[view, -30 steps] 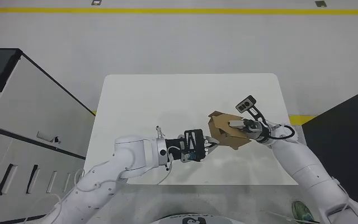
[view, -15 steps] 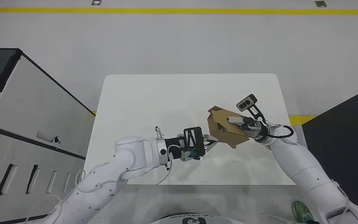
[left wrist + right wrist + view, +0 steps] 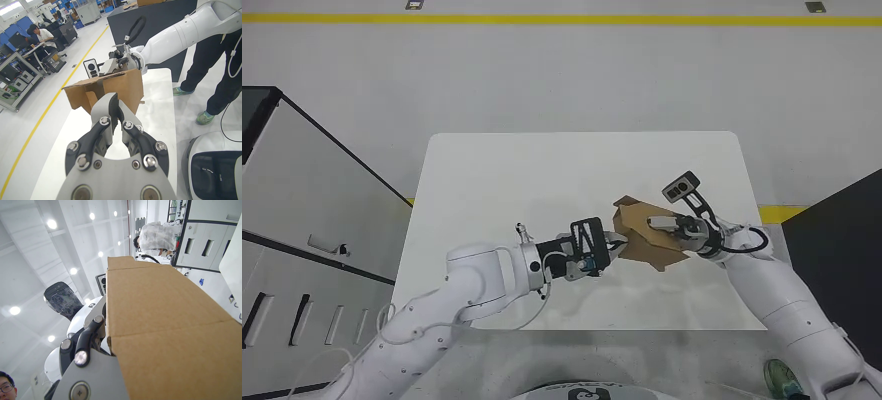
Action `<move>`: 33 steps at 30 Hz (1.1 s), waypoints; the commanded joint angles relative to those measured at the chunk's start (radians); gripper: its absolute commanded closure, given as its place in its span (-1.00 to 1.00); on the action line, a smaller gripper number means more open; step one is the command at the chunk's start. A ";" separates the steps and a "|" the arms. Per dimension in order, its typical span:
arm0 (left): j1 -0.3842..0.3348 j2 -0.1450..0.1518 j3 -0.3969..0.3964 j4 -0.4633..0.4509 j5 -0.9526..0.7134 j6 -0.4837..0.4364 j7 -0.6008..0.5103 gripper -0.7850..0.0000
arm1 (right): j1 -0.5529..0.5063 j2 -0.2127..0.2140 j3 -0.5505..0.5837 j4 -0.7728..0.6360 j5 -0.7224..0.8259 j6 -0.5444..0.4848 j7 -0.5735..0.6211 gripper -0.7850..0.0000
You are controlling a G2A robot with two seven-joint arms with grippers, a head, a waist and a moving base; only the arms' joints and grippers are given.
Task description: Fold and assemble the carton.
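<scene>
The brown carton (image 3: 647, 236) is partly folded and sits right of the table's middle, its open side toward my left arm. In the left wrist view the carton (image 3: 130, 87) shows a loose inner flap (image 3: 90, 99). My left gripper (image 3: 613, 243) is shut, its tips (image 3: 115, 99) at the carton's near open edge, with nothing seen between them. My right gripper (image 3: 674, 224) is on the far side, one white finger (image 3: 110, 65) lying over the top panel, shut on that panel. In the right wrist view the carton (image 3: 162, 317) hides the fingertips.
The white table (image 3: 502, 180) has bare room to the left and back. A grey cabinet (image 3: 302, 200) stands off its left side and a black surface (image 3: 842, 240) off its right. A person's legs (image 3: 217, 85) stand beyond the table's front edge, near its right corner.
My left gripper has shifted slightly at the carton's open edge. The carton has shifted slightly in the right gripper's hold.
</scene>
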 commanded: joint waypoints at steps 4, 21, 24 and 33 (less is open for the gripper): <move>-0.017 -0.006 0.023 0.009 -0.006 -0.014 -0.001 1.00 | 0.001 -0.008 0.001 0.003 -0.006 0.007 0.011 1.00; -0.044 -0.017 0.035 0.031 -0.016 -0.009 0.002 1.00 | 0.010 -0.033 0.008 0.021 -0.030 0.027 0.021 1.00; -0.041 -0.016 0.028 0.031 -0.014 -0.011 0.002 1.00 | 0.011 -0.036 0.012 0.023 -0.033 0.029 0.021 1.00; -0.048 -0.023 0.053 0.045 -0.027 -0.027 0.010 1.00 | 0.013 -0.045 0.019 0.026 -0.035 0.032 0.021 1.00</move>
